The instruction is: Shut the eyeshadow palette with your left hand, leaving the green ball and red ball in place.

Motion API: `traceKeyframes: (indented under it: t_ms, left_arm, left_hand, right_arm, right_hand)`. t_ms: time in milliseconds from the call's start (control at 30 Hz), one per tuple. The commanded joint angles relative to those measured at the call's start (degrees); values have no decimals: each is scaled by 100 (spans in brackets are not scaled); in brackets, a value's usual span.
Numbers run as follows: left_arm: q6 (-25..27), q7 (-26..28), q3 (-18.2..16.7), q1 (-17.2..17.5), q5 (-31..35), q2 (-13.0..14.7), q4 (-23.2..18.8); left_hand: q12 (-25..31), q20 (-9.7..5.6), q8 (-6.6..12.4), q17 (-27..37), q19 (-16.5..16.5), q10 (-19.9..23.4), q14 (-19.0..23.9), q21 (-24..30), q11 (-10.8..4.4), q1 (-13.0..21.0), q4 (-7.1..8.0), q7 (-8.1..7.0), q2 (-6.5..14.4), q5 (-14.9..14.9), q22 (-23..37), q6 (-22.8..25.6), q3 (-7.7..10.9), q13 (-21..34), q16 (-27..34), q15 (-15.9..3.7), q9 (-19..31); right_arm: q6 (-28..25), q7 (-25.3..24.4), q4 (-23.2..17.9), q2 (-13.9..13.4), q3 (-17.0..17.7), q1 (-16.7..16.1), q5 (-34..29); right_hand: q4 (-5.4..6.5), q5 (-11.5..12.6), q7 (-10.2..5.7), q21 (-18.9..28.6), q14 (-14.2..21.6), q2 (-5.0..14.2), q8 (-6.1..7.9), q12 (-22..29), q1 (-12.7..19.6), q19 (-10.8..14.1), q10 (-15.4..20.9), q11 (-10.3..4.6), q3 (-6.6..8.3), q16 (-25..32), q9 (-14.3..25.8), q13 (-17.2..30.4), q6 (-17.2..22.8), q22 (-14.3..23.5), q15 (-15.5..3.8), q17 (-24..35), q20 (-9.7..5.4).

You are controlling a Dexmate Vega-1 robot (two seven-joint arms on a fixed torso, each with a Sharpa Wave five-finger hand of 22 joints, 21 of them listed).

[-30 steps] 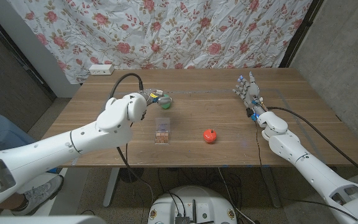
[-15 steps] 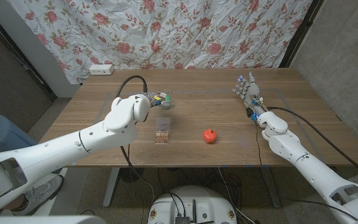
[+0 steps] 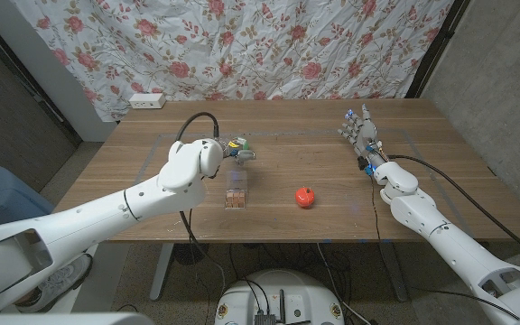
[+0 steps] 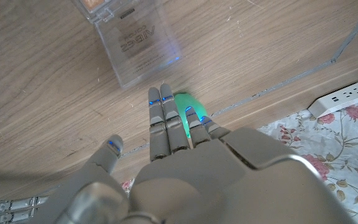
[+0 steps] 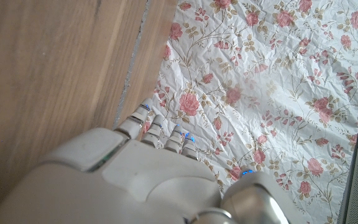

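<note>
The eyeshadow palette (image 3: 235, 200) lies open at mid-table, its clear lid (image 3: 236, 177) standing up behind the pans. My left hand (image 3: 230, 150) hovers just behind that lid with fingers stretched out, holding nothing. In the left wrist view the fingertips (image 4: 161, 94) reach close to the lid's (image 4: 138, 43) edge; contact is unclear. The green ball (image 4: 188, 114) peeks out from under the fingers, and in the head view the hand mostly hides it (image 3: 242, 143). The red ball (image 3: 305, 196) sits right of the palette. My right hand (image 3: 361, 134) stands at the far right, fingers spread and holding nothing.
A white power strip (image 3: 146, 100) lies at the table's far left edge, also seen as the strip (image 4: 347, 96) in the left wrist view. A floral cloth (image 3: 269, 45) hangs behind the table. A thin tape line (image 4: 347, 43) runs across the wood.
My left hand has moved down and over the green ball, covering most of it, and its fingers now reach the palette's raised lid. The right arm has not moved.
</note>
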Motion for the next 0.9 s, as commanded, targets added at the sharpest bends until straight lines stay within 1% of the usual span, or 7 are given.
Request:
traceKeyframes:
  t_ms: [33, 300, 433, 500, 633, 700, 900]
  left_arm:
    - [-93, -140, -76, 67, 14, -176, 198]
    - [-88, -166, -96, 75, 63, -171, 217]
    - [-56, -163, -112, 105, 99, -163, 209]
    - [-48, -167, -113, 113, 131, -152, 195]
    - [-55, -150, -157, 154, 123, -145, 177]
    - [-68, -145, -150, 163, 158, -132, 168]
    - [-24, -4, -205, 270, 216, -150, 143]
  left_hand:
    - [30, -15, 38, -8, 47, 184, 100, 45, -27, 29, 47, -12, 374, 29, 20, 101, 5, 13, 41, -11, 29]
    - [95, 8, 70, -9, 119, 672, 373, 35, -22, 38, 120, 27, 375, 31, 15, 422, 9, 38, 48, 20, 43]
    - [94, 17, 64, -5, 159, 753, 487, 40, -24, 33, 140, 46, 369, 30, 14, 468, 4, 44, 66, 29, 47]
    - [112, 11, 50, -2, 156, 874, 603, 30, 13, 31, 157, 57, 368, 29, 13, 485, 1, 51, 86, -17, 52]
    - [145, 19, 63, 0, 146, 1124, 818, 10, -83, 32, 182, 59, 366, 30, 10, 636, -1, 69, 101, -69, 62]
    - [147, 12, 69, 2, 147, 1169, 891, 7, -68, 30, 190, 65, 362, 29, 10, 681, -5, 73, 113, -75, 64]
    - [207, -7, 109, 10, 178, 1586, 1316, 5, -164, 31, 209, -35, 341, 26, 6, 990, -20, 99, 157, -181, 80]
  right_arm:
    - [4, -34, -4, 8, 2, -3, -9]
    - [2, -2, -1, 0, 0, -1, 0]
    - [2, 1, -1, 0, 0, -1, 2]
    - [2, 1, -1, 0, 0, -1, 2]
    - [2, 1, -1, 0, 0, -1, 2]
    - [2, 1, -1, 0, 0, -1, 2]
    - [2, 1, -1, 0, 0, -1, 2]
  right_hand:
    - [37, 20, -56, 36, -24, 564, 30, 31, -2, 25, -1, -49, 1, 36, 28, 11, 8, 16, -676, 23, 3]
    - [37, 20, -55, 36, -22, 565, 29, 32, -2, 25, 2, -46, 2, 37, 28, 11, 7, 16, -669, 23, 1]
    - [37, 20, -47, 36, -24, 564, 28, 29, -2, 24, -6, -47, 1, 36, 28, 11, 4, 16, -667, 23, 1]
    - [37, 20, -50, 36, -22, 564, 27, 31, -2, 24, -2, -51, 1, 37, 28, 11, 3, 16, -666, 23, 1]
    - [37, 20, -51, 36, -24, 564, 30, 32, -2, 25, 1, -48, 1, 36, 28, 11, 9, 16, -676, 23, 2]
    - [37, 20, -48, 36, -25, 564, 31, 32, -2, 24, 3, -47, 1, 35, 28, 11, 12, 16, -676, 23, 4]
    - [37, 20, -47, 36, -24, 564, 30, 31, -2, 25, 0, -48, 1, 36, 28, 11, 10, 16, -674, 23, 0]
